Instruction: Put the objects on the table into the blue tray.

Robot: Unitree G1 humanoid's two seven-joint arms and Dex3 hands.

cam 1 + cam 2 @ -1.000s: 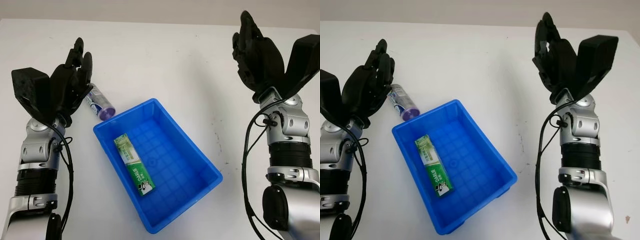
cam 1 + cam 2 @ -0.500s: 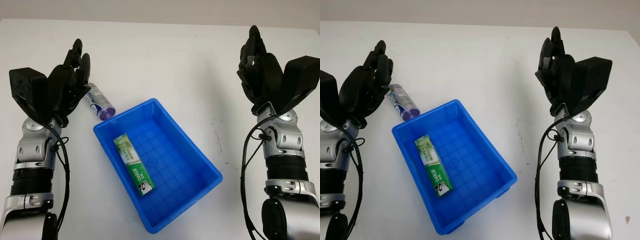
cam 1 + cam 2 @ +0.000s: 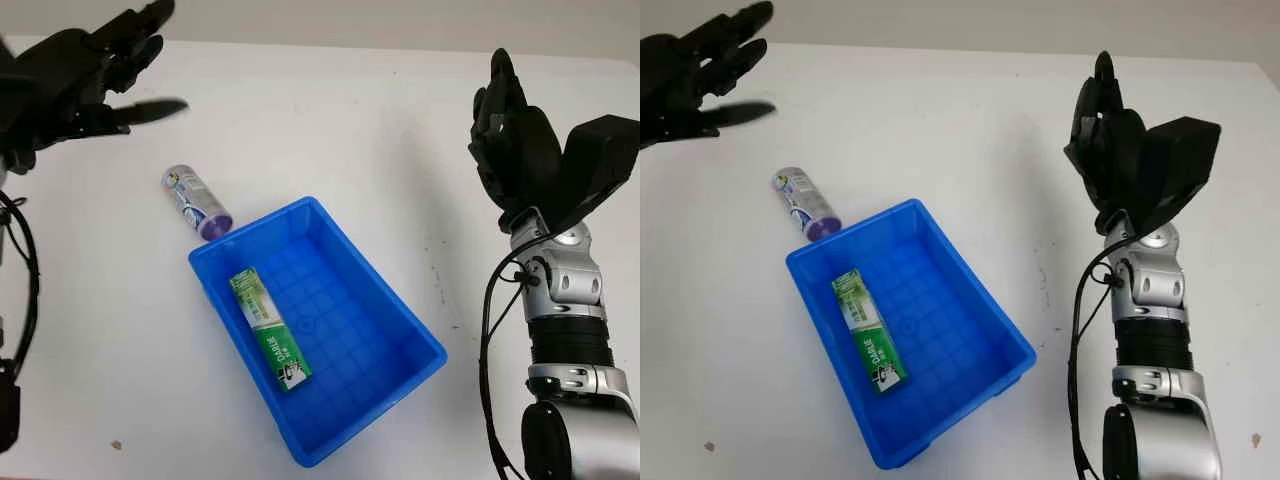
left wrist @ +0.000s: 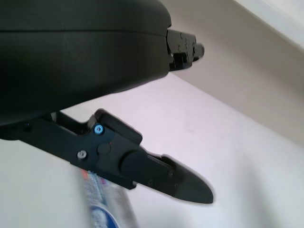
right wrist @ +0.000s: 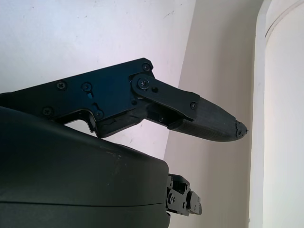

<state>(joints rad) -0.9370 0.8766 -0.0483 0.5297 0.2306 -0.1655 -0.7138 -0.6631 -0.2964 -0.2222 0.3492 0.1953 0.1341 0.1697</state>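
Blue tray [image 3: 402, 322] sits mid-table, angled. Green Darlie toothpaste box [image 3: 268, 329] lies flat inside it, along the tray's left wall. Small purple-capped bottle [image 3: 196, 203] lies on its side on the table, cap end just beside the tray's far-left corner. Left hand [image 3: 75, 75] open, raised well beyond the bottle, holding nothing. Right hand [image 3: 515, 140] open, upright, well right of the tray.

**Toothpaste box in tray, bottle outside**

The blue tray [image 3: 400, 330] holds a green toothpaste box [image 3: 268, 329]. A small purple-capped bottle [image 3: 196, 203] lies on the white worktop [image 3: 330, 130] touching the tray's far-left corner. The left hand [image 3: 75, 75], open, is raised over the far-left corner; the right hand [image 3: 515, 140], open, is upright near the right edge.
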